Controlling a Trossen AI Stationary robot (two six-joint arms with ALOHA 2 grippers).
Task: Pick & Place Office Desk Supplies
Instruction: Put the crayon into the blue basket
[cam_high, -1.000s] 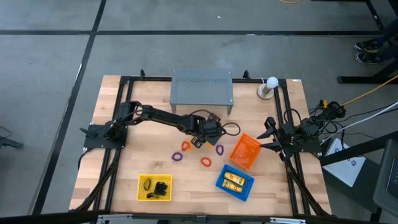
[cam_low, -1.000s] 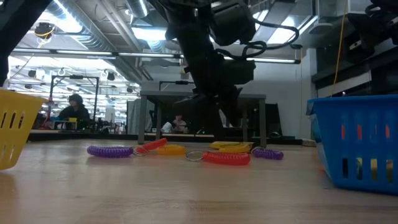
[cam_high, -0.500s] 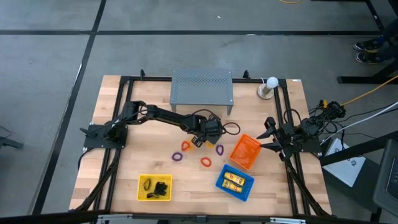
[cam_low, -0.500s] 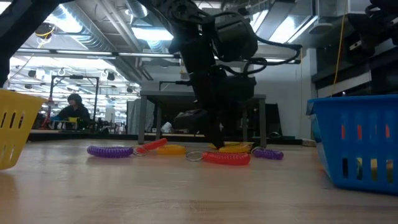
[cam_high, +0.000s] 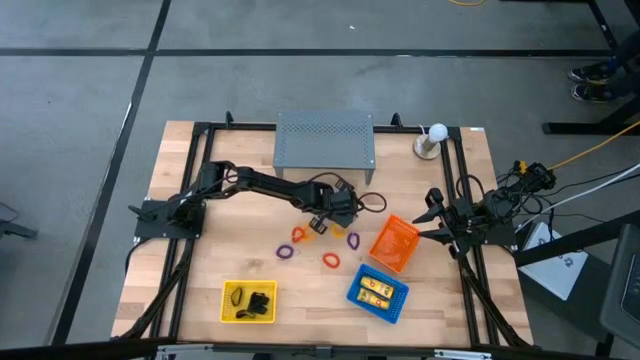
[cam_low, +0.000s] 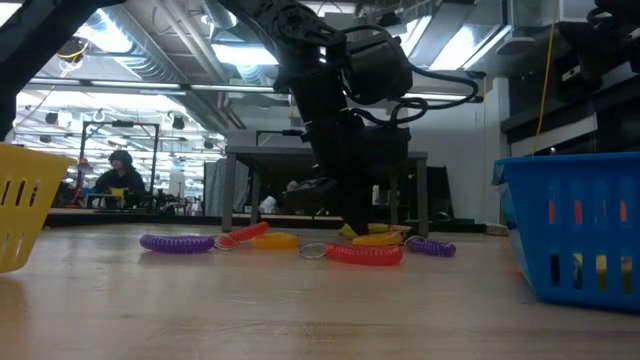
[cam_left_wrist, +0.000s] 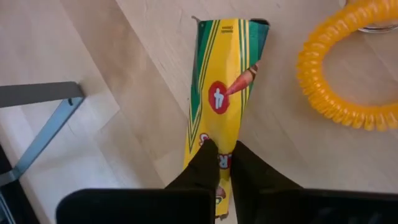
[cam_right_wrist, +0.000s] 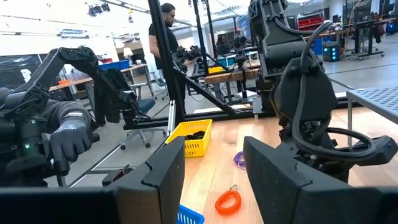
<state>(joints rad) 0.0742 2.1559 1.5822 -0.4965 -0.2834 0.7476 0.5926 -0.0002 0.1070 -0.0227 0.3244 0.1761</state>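
Note:
A yellow packet with green stripes (cam_left_wrist: 221, 93) lies on the wooden table, just in front of the grey shelf (cam_high: 324, 140). My left gripper (cam_left_wrist: 221, 165) is down on it and shut; it also shows mid-table from above (cam_high: 322, 222) and from table height (cam_low: 355, 225). A yellow coil loop (cam_left_wrist: 339, 74) lies beside the packet. Orange (cam_high: 298, 234), purple (cam_high: 286, 251) and red (cam_high: 331, 260) loops lie flat nearer the front. My right gripper (cam_right_wrist: 211, 180) waits open at the table's right edge (cam_high: 432, 215). My left gripper pinches the yellow packet's near end (cam_left_wrist: 217, 146) between its two fingers. The fingers slant down from above and from the table's left. The packet stretches away from the fingertips and rests on the table.
Near the front edge stand a yellow basket (cam_high: 248, 301) holding black clips and a blue basket (cam_high: 377, 291) holding yellow packets. An orange basket (cam_high: 394, 243) lies tipped to the right of the loops. A white ball on a stand (cam_high: 432, 140) is at the back right. People sit in the room beyond.
My left gripper has sunk down to the table over the yellow packet and shut on its near end. The packet and the loops lie where they were.

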